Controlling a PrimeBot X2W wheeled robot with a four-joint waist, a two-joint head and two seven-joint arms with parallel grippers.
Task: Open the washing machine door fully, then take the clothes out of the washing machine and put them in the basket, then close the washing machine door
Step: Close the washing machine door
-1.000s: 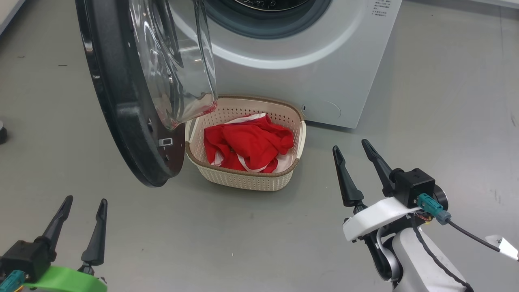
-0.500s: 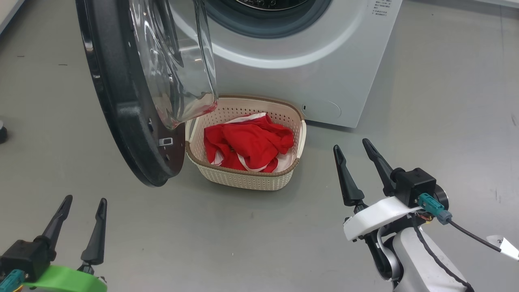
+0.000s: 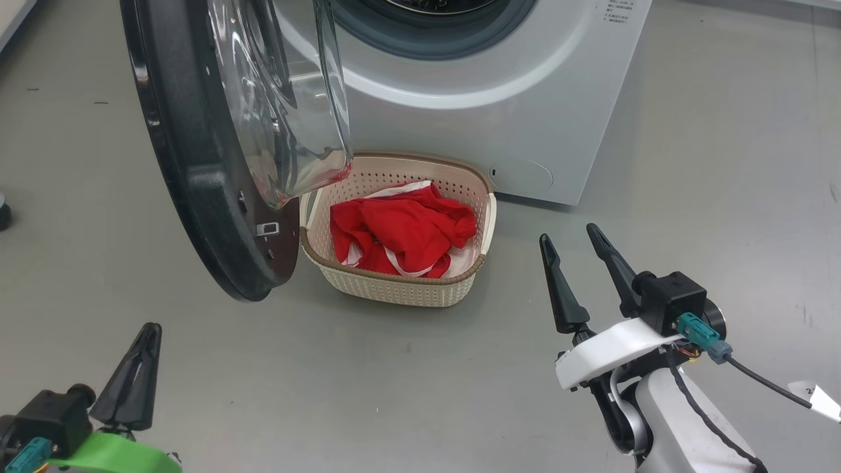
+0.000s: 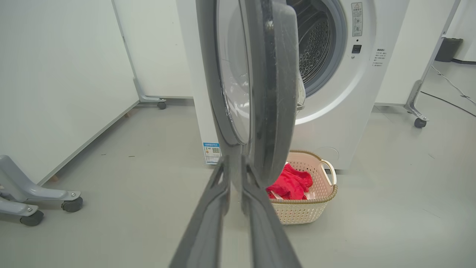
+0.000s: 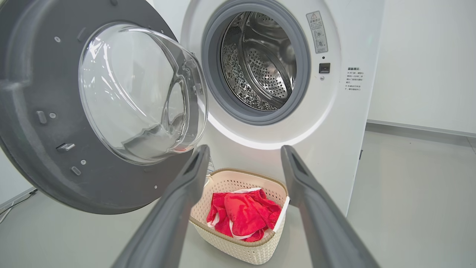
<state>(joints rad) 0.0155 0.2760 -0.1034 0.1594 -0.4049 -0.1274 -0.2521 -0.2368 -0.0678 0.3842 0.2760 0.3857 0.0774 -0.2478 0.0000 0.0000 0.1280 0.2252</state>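
Holds the left gripper (image 3: 148,334) well above the grey floor (image 3: 407,374), fingers pinched almost together with a thin slit between them and nothing gripped. Faces the washing machine door (image 3: 190,171) near those fingertips, ahead and slightly to their right, swung wide and seen edge-on from the left wrist. Holds the right gripper (image 3: 568,234) spread wide, empty and clear of everything. Has the basket (image 3: 394,289) on the floor ahead and left of the right gripper, ahead and right of the left one. Carries the clothes (image 3: 401,230) heaped inside that basket. Has the washing machine (image 3: 525,98) straight beyond the basket, porthole uncovered.
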